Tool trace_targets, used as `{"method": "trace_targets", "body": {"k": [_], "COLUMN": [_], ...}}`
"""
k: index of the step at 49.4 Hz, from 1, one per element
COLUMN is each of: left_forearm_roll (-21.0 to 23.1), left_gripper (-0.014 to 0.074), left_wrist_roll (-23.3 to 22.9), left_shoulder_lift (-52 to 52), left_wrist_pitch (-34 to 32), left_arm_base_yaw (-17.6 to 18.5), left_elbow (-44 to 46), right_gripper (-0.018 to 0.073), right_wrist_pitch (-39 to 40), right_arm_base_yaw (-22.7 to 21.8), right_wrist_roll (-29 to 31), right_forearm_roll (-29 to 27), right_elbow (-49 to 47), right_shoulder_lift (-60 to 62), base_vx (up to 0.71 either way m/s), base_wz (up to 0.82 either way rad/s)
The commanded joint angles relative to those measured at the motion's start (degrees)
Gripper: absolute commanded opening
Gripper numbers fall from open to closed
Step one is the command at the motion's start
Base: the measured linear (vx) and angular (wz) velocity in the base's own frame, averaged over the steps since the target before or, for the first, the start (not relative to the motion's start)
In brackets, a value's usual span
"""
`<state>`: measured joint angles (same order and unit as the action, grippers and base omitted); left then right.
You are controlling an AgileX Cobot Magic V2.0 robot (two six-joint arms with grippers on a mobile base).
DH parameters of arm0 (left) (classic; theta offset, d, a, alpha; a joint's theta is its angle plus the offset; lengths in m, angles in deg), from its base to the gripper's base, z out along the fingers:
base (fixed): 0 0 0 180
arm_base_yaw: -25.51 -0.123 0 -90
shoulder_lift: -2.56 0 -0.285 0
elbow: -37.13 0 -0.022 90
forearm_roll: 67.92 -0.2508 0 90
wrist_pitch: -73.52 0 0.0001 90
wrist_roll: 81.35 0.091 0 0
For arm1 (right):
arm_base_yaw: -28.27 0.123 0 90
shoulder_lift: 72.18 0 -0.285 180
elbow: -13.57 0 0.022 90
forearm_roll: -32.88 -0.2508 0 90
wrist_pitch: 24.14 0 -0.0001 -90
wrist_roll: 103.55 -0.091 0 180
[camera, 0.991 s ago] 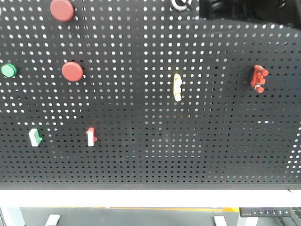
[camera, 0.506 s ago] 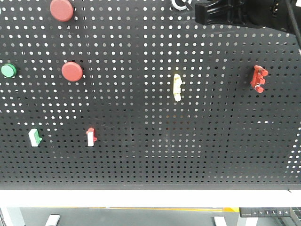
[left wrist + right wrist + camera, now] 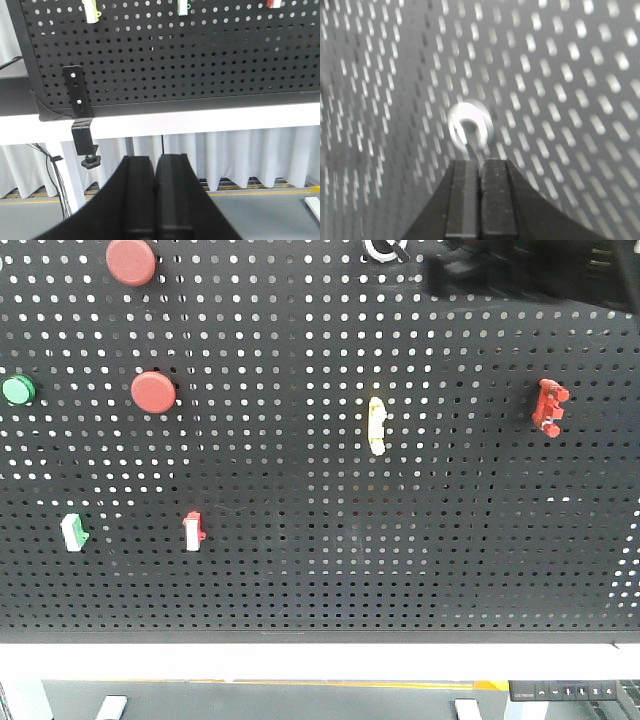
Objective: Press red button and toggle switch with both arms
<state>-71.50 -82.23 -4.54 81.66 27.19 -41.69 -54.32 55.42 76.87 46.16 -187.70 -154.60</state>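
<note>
At the top right of the pegboard [image 3: 300, 540], the right arm [image 3: 530, 265] is now seen blurred and shifted slightly from where it stood half a second earlier, so an approach to the silver toggle switch [image 3: 382, 248] at the top edge is judged to be under way. In the right wrist view the right gripper [image 3: 480, 172] is clenched on nothing just below the switch, while the left gripper [image 3: 156, 167] is likewise closed and empty, low before the board's edge. The red buttons [image 3: 154, 392] at upper left are untouched.
</note>
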Motion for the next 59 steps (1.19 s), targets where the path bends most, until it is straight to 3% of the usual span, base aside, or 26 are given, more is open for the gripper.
{"method": "trace_targets", "body": {"k": [1,7,15,21,37,45,48,59], "left_forearm_roll": [0.4,0.4,0.4,0.4,0.4,0.4,0.3,0.3], "left_gripper": [0.0002,0.0002,0.0002,0.0002,0.0002,0.0002,0.0002,0.0002], "left_wrist_roll": [-0.2,-0.2,-0.2,-0.2,-0.2,-0.2,-0.2,-0.2], "left_shoulder_lift": [0.2,0.2,0.2,0.2,0.2,0.2,0.3,0.2], "left_wrist_pitch": [-4.5,-4.5,-4.5,-4.5,-4.5,-4.5,-4.4,-4.5], "left_arm_base_yaw": [0.1,0.1,0.1,0.1,0.1,0.1,0.1,0.1], "left_elbow": [-1.6,-1.6,-1.6,-1.6,-1.6,-1.6,-1.6,-1.6], "right_gripper": [-0.0003,-0.0003,-0.0003,-0.0003,-0.0003,-0.0003,-0.0003,-0.0003], "right_wrist_pitch": [-4.0,-1.3,15.6,23.2,27.1,28.4,24.3,23.4], "right_arm_base_yaw": [-2.6,-9.6,-17.1,-20.5,-28.5,-28.8,-27.8,-26.8], "right_wrist_roll": [0.3,0.3,-1.0,-3.2,-3.4,-3.4,-3.5,-2.5], "right_forearm_roll": [-1.5,-5.0,-6.2,-6.5,-12.5,-12.5,-12.5,-12.3], "right_elbow": [-0.6,12.8,39.6,57.2,90.2,101.3,100.5,100.9], "right_shoulder_lift": [5.0,12.9,27.8,38.4,63.3,76.9,75.7,75.2], "base_vx": [0.00,0.00,0.00,0.00,0.00,0.00,0.00,0.00], "base_wz": [0.00,0.00,0.00,0.00,0.00,0.00,0.00,0.00]}}
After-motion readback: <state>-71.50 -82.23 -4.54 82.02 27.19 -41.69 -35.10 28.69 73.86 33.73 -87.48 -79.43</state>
